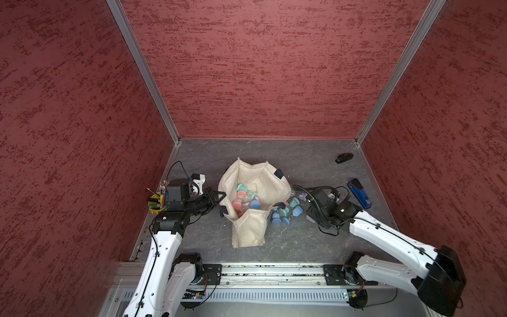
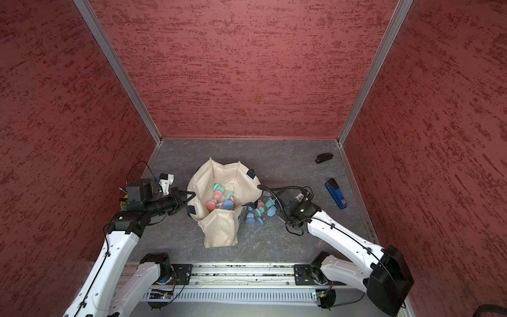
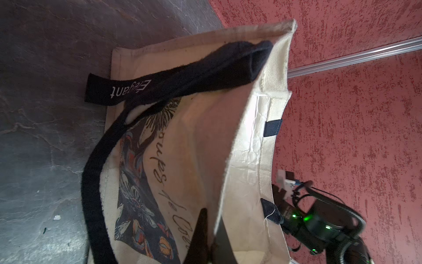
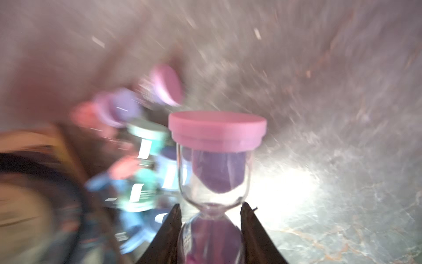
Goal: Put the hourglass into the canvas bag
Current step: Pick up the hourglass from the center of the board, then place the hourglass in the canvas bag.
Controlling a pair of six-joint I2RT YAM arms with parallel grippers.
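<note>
**A:** What has the right hand [image 4: 211, 211] got?

**B:** Its two dark fingers are closed on the glass waist of an hourglass [image 4: 217, 130], which has a pink cap and purple sand. The cap points away from the wrist camera.

**A:** Is it in the bag?

**B:** No, it is outside. In both top views that hand sits at the side of the canvas bag [image 1: 248, 233] nearest its own arm. It is over a heap of loose hourglasses [image 1: 288, 212] lying on the grey tabletop [image 1: 301, 247], right against the cloth. From up there I can't pick out the held one, or tell whether it is clear of the heap.

**A:** And the left hand [image 3: 211, 237]?

**B:** It is pinched together on the bag's rim, one finger inside the wall and one outside. The mouth gapes upward.

**A:** What is inside?

**B:** Several bagged hourglasses [image 1: 244, 200], with teal, pink and blue caps.

**A:** Anything farther out?

**B:** A blue tool [image 1: 359, 196] lies near the wall on the right arm's side. A small black object [image 1: 344, 158] is beyond it, towards the back corner, and a yellow cup of pens [image 1: 156, 205] stands behind the left wrist.
</note>
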